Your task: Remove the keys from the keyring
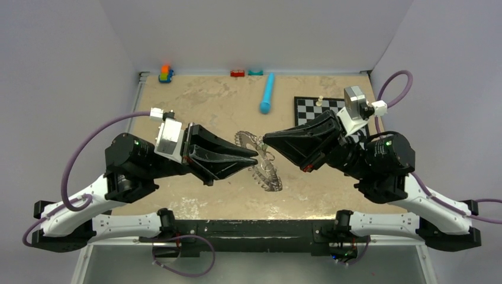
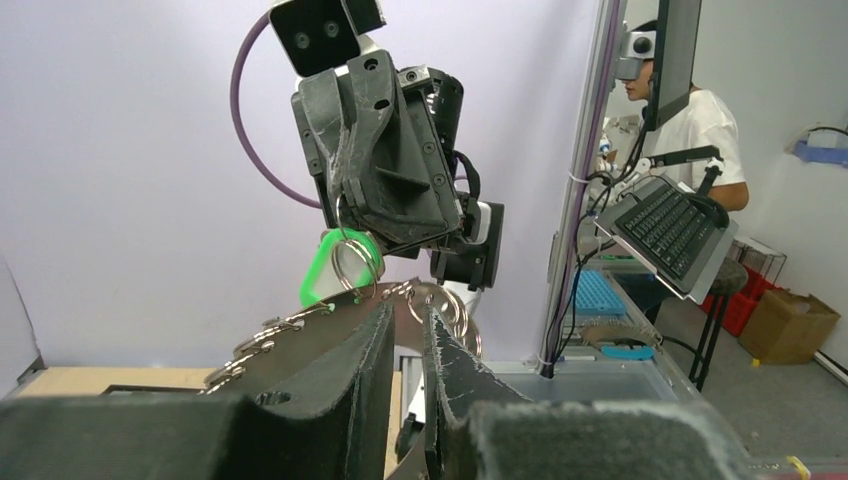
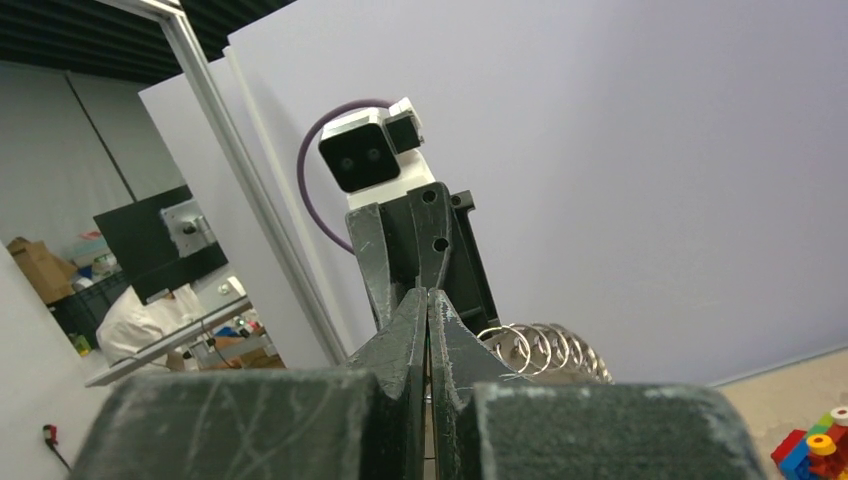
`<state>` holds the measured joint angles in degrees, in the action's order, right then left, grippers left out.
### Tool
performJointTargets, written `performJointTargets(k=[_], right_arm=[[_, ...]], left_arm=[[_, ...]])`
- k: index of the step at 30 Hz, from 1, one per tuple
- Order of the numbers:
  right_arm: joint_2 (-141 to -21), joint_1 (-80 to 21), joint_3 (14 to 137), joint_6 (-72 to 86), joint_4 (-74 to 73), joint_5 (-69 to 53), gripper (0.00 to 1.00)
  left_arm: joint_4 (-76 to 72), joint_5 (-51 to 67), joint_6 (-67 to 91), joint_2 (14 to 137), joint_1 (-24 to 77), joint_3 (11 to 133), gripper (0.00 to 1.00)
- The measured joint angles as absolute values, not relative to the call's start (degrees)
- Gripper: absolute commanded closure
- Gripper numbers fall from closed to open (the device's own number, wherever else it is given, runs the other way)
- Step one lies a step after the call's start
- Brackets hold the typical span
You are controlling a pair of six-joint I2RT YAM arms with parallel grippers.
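The keyring [image 1: 267, 174] hangs in the air at mid-table between both arms, a dark hoop rimmed with silver rings [image 1: 245, 140]. My left gripper [image 1: 254, 158] comes from the left and its jaws stand narrowly apart, shut on the keyring's edge. The left wrist view shows the keyring [image 2: 300, 340] running between my left gripper's [image 2: 408, 308] fingers. Opposite, my right gripper [image 2: 350, 212] pinches a small split ring [image 2: 356, 265] carrying the green-headed key [image 2: 322, 270]. In the right wrist view the right gripper [image 3: 428, 292] is pressed shut, with several rings [image 3: 545, 348] beside it.
A blue cylinder [image 1: 267, 93] lies at the back centre. The chessboard [image 1: 314, 109] with a white piece [image 1: 320, 101] sits back right, partly under the right arm. Toy blocks [image 1: 166, 73] and small red [image 1: 237, 73] and teal [image 1: 255, 72] pieces line the far edge.
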<state>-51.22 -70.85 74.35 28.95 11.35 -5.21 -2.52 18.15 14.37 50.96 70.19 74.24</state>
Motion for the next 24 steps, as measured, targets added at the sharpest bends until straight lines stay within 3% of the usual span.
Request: performJointTargets(k=[24], right_arm=[[-50.9,-70.8,73.6,29.6,12.2,-3.5,1.0]], left_arm=[[-5.2,12.6,13.9,50.6,70.2,72.7,0.73]])
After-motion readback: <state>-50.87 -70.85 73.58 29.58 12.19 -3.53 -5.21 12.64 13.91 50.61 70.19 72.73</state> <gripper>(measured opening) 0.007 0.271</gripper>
